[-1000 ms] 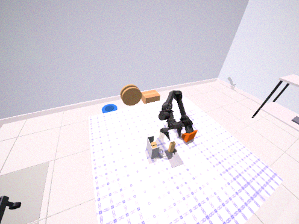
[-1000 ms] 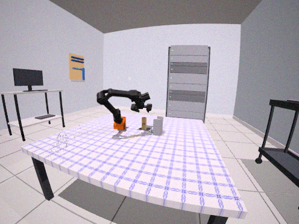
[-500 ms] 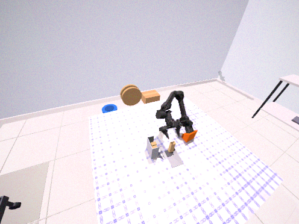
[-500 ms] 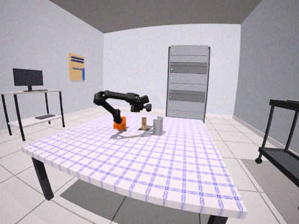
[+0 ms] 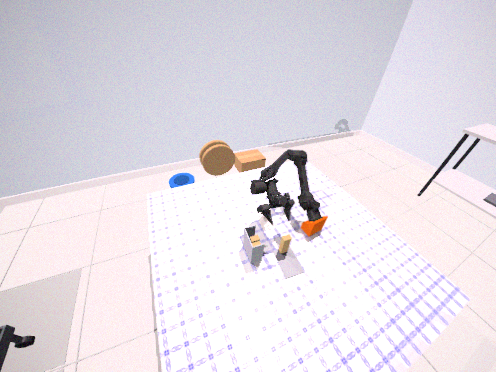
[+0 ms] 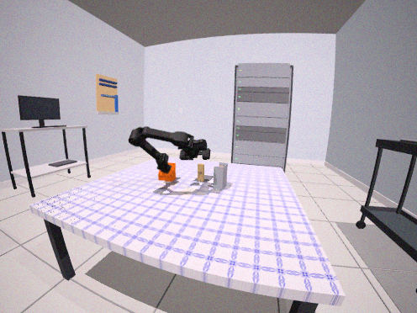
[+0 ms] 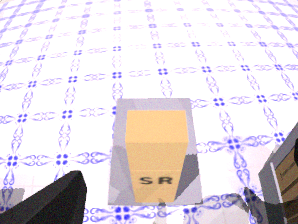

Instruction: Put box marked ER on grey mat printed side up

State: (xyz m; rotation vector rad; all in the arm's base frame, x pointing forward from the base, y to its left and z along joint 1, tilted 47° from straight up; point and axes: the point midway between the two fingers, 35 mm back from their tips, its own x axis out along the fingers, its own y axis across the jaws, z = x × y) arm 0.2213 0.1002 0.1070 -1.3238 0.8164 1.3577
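Holding nothing, my claw (image 5: 279, 220) (image 6: 195, 155) (image 7: 194, 167) stands wide open above the bench (image 5: 225, 310) (image 6: 189, 227) (image 7: 45, 50), its fingers well apart and neither one touching the tan box (image 5: 284, 244) (image 6: 201, 172) (image 7: 156, 150) in front of me. On that box I can read "SR", printed dark and upright, low on the side facing my wrist camera. So this one isn't the ER box. It stands on end on the grey mat (image 5: 292, 268) (image 6: 208, 178) (image 7: 120, 135), long axis upright, lettered side facing sideways rather than up.

Beside the mat, just apart from it, stands the grey bin (image 5: 256, 254) (image 6: 219, 177) (image 7: 268, 180), with tan boxes (image 5: 255, 239) (image 7: 290, 175) inside. There are faint marks on them in my wrist view, but I can't read any code, so I can't tell which box is ER; no ER print is readable on the mat either. Farther out, at the foot of my arm, sits an orange block (image 5: 314, 226) (image 6: 167, 172).
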